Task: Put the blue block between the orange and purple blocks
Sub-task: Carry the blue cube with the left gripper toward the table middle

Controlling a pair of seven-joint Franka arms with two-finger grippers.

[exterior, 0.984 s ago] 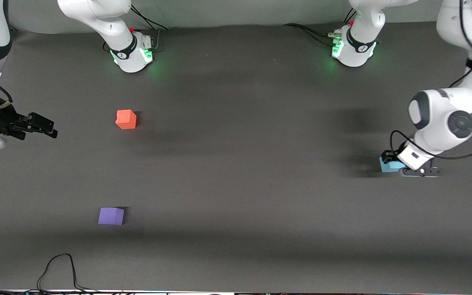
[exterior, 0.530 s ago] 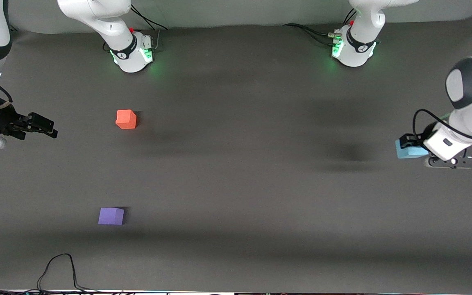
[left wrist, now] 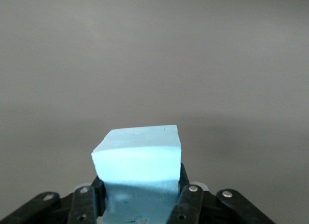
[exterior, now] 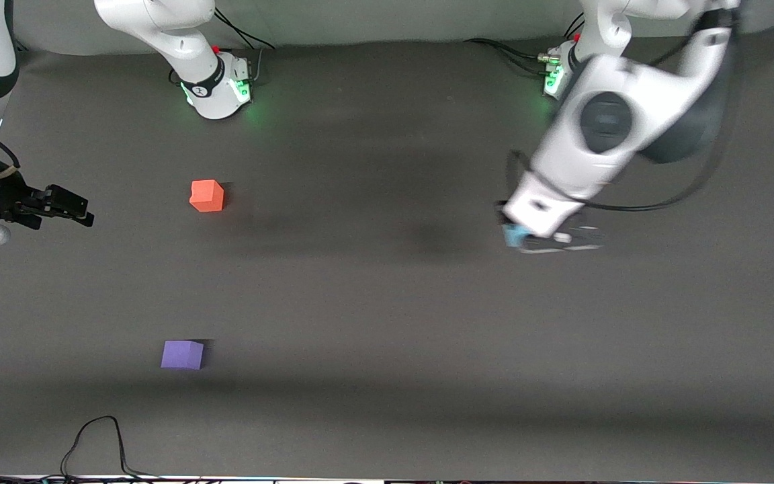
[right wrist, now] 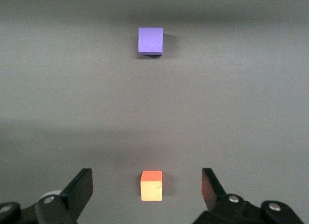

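The blue block (left wrist: 137, 159) is being clamped between the left gripper's (exterior: 518, 236) fingers (left wrist: 189, 204), up over the bare worktop (exterior: 387, 302). The right gripper (exterior: 68, 205) is being kept waiting, fingers spread wide, orange block (right wrist: 151, 185) between them, purple block (right wrist: 150, 40) past their tips.

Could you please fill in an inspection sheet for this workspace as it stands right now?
Surface: dark grey table, bare between the blocks.
Job's things: blue block held in the air; orange block and purple block apart on the table, purple nearer the front camera.
Clutter: nothing seen.
Grippers: left gripper shut on blue block; right gripper open, waiting.
Cables: black cable at the table's near edge.
Surroundings: two arm bases.
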